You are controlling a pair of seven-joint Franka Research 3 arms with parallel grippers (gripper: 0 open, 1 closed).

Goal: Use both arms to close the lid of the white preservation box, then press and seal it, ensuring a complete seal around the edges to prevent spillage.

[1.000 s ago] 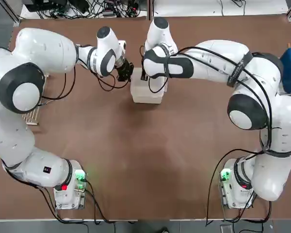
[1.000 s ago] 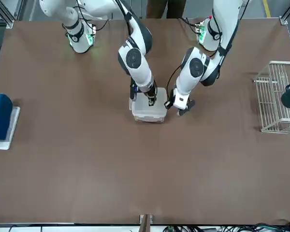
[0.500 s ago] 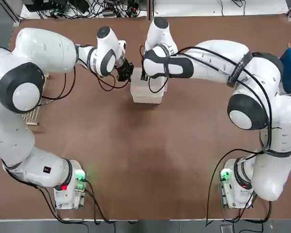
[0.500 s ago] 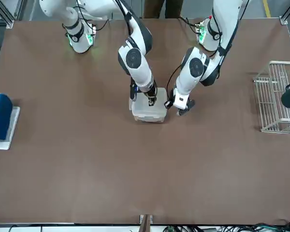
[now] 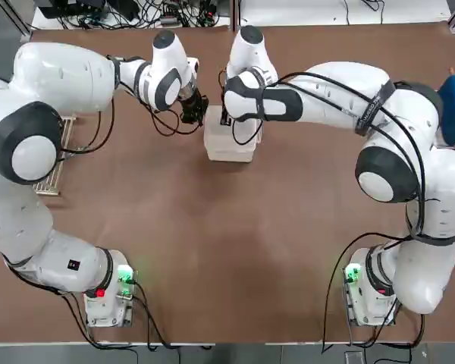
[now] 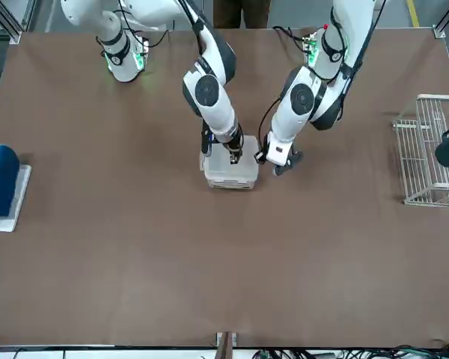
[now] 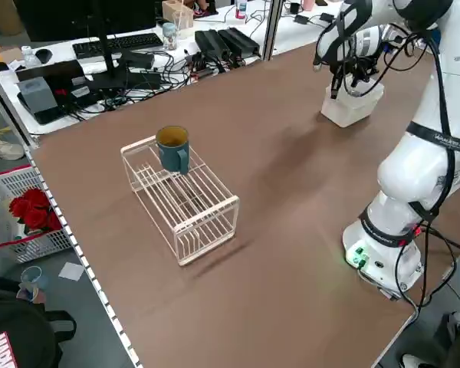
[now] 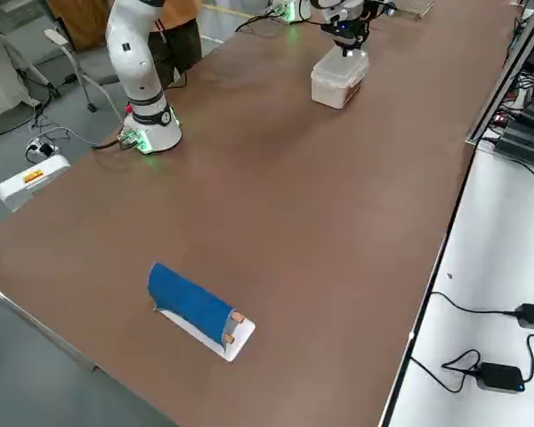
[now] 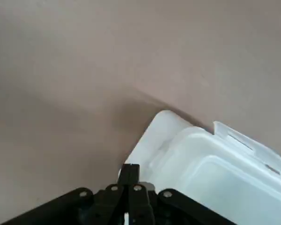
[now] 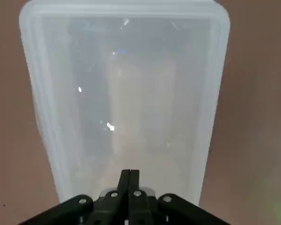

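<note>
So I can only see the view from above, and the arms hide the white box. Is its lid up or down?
Observer: Down. From the right side, the lid lies over the white box.

Child: What about the right arm's tool?

Observer: The right tool has its two fingers shut together, over the lid.

Child: And the left one?

Observer: The left tool is shut too, at a corner of the box. I can't tell if it's touching.
</note>
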